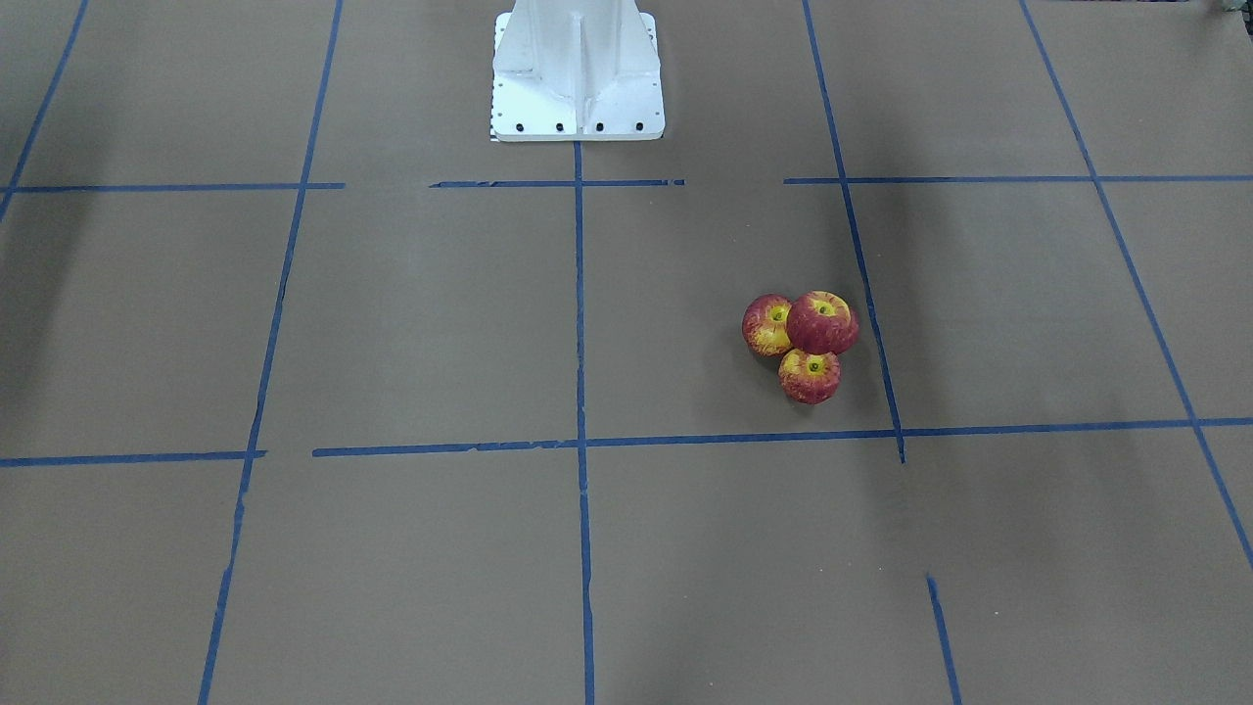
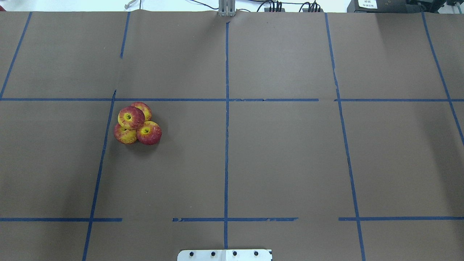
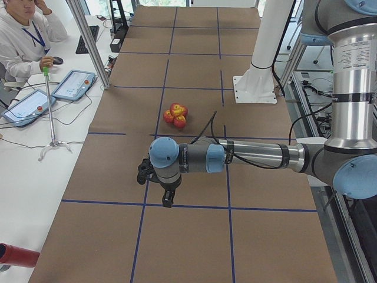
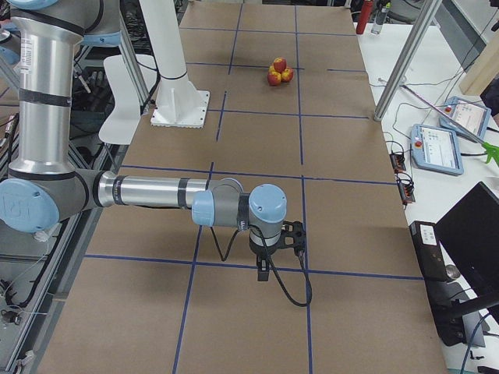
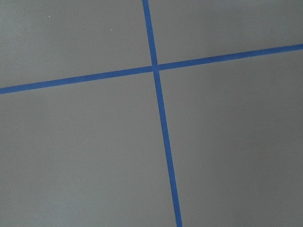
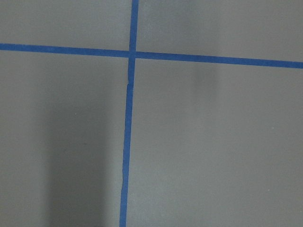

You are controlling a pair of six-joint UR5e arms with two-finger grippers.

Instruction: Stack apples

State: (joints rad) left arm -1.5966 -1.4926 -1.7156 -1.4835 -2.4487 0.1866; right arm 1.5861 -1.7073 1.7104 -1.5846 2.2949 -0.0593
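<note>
Farthest out to the left of the white base [image 1: 578, 73], the left gripper [image 3: 168, 200] was held pointing down above the desk [image 2: 290, 163], over a blue tape line [image 3: 194, 207]. Whether it was apart or together could not be told, since it was seen only from the side. In its wrist view only the brown covering and a crossing of tape were shown.

Nearer the base, also on its left and out in front of it, the apples [image 2: 136, 125] were gathered in one tight cluster just beside a lengthwise tape line. Three were set on the desk, touching one another. A fourth apple [image 2: 131, 117] was rested on top of them with its yellow dimple turned upward. Red skins streaked with yellow were seen on all of them. From across the desk only three could be made out, one being hidden behind the pile. Both grippers were held well apart from the cluster.

To the right of the base, well apart from it, the right gripper [image 4: 263, 271] was likewise hung pointing down above a tape line. Its state could not be told either. Only a tape crossing was shown in its wrist view.
</note>
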